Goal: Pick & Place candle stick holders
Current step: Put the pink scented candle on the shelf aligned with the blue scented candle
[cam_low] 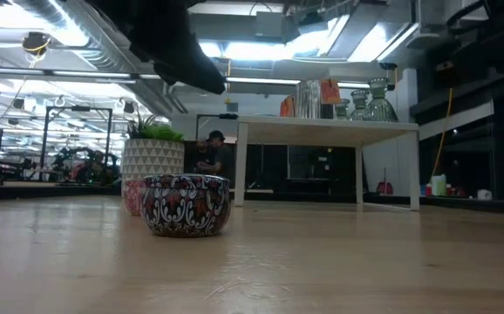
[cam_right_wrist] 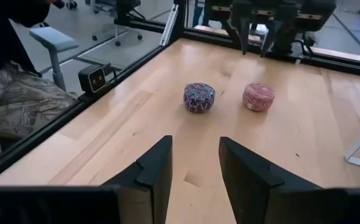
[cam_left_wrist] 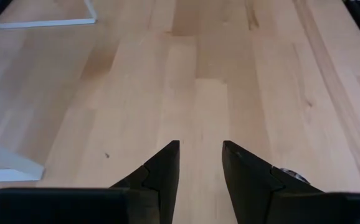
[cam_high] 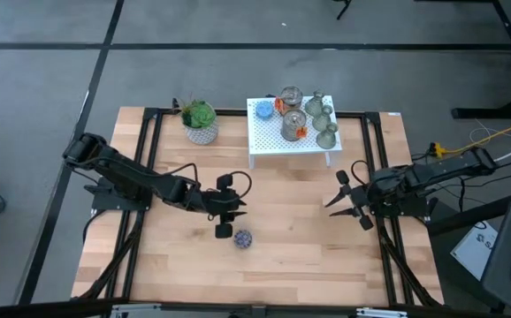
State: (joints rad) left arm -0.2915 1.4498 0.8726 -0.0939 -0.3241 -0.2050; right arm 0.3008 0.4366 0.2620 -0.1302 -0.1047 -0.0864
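Observation:
Three olive-grey candle stick holders (cam_high: 324, 120) stand on their wide bases at the right end of a small white shelf (cam_high: 264, 141) at the table's far side; the low view shows them on its top (cam_low: 372, 99). My left gripper (cam_high: 224, 226) hangs open over the table's middle, above and beside two patterned round tins, with nothing between its fingers (cam_left_wrist: 200, 168). My right gripper (cam_high: 335, 200) stands open near the table's right side, pointing toward the middle, also empty (cam_right_wrist: 195, 168). Both grippers are well clear of the holders.
A purple patterned tin (cam_high: 242, 238) (cam_right_wrist: 199, 97) and a pink one (cam_right_wrist: 258, 97) sit on the table's middle. Two glass jars (cam_high: 292, 124) and a blue disc (cam_high: 263, 109) share the shelf. A potted plant (cam_high: 201, 121) stands at the far left.

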